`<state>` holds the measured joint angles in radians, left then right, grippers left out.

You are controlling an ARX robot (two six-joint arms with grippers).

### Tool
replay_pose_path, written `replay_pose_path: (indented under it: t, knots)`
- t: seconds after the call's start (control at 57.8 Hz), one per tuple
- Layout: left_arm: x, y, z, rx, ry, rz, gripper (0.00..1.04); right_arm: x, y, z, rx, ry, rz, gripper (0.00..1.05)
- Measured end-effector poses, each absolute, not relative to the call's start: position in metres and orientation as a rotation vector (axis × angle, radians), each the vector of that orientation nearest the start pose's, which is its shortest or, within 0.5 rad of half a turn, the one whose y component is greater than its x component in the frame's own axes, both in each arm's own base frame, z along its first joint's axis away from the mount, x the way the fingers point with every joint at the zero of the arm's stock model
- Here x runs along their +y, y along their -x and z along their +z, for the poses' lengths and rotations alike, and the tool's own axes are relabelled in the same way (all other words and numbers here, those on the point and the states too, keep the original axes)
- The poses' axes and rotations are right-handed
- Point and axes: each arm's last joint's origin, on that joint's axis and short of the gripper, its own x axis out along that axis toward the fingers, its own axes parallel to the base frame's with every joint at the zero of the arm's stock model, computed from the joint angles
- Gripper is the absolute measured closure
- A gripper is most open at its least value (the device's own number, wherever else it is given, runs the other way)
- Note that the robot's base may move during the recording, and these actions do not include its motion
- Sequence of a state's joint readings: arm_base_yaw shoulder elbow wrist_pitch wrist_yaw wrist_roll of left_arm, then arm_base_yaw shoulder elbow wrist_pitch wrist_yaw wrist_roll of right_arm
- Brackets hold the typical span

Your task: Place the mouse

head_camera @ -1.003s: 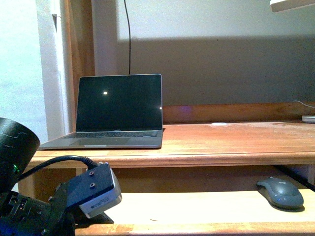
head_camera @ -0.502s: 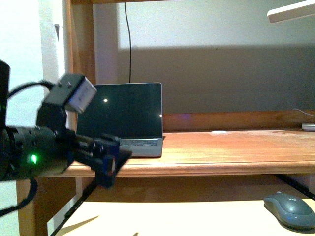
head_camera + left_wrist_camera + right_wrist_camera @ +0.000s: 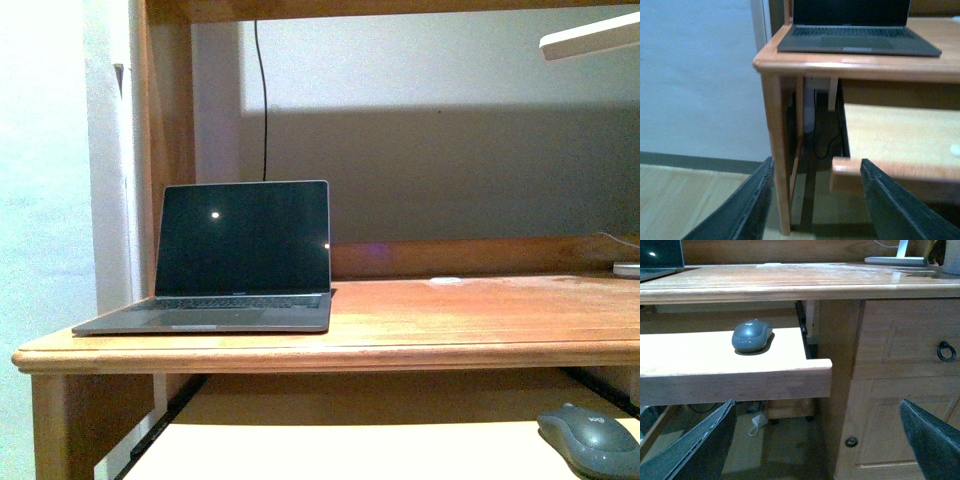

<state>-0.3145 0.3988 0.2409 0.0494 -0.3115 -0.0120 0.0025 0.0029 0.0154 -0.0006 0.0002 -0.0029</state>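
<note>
The mouse [image 3: 752, 335] lies untouched near the right end of the pull-out shelf [image 3: 715, 382] beneath the tabletop [image 3: 470, 310]. The left gripper [image 3: 816, 162] and right gripper [image 3: 817, 405] hang open and empty. The pick-up is not yet begun, and the right arm seems better placed to reach in.

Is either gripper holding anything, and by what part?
Nothing is held. The left gripper and right gripper are both open and empty; the mouse lies untouched on the pull-out shelf.

Dim, slightly blurred views; a hard shadow edge crosses the wall [image 3: 450, 170].
</note>
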Motion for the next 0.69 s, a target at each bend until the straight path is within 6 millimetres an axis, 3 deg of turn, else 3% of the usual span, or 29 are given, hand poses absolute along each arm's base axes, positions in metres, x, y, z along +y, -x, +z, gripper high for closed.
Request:
replay_pose_path:
  t: [0.104, 0.242, 0.467, 0.588, 0.692]
  knots:
    - [-0.019, -0.102, 0.197, 0.047, 0.0, -0.026, 0.77, 0.0, -0.097, 0.168, -0.012, 0.003, 0.003, 0.07]
    - [-0.011, -0.098, 0.194, -0.003, 0.012, -0.037, 1.02, 0.002, -0.1, 0.168, 0.012, -0.025, -0.014, 0.07]
    - [-0.001, -0.098, 0.184, 0.003, 0.008, -0.005, 1.02, 0.037, -0.133, 0.212, 0.001, -0.066, 0.118, 0.07]
    - [-0.001, -0.098, 0.18, 0.005, 0.008, -0.005, 1.02, 0.073, -0.157, 0.238, -0.023, -0.043, 0.215, 0.07]
    - [-0.001, -0.098, 0.178, 0.004, 0.008, -0.004, 1.02, 0.1, -0.181, 0.242, -0.008, 0.002, 0.251, 0.07]
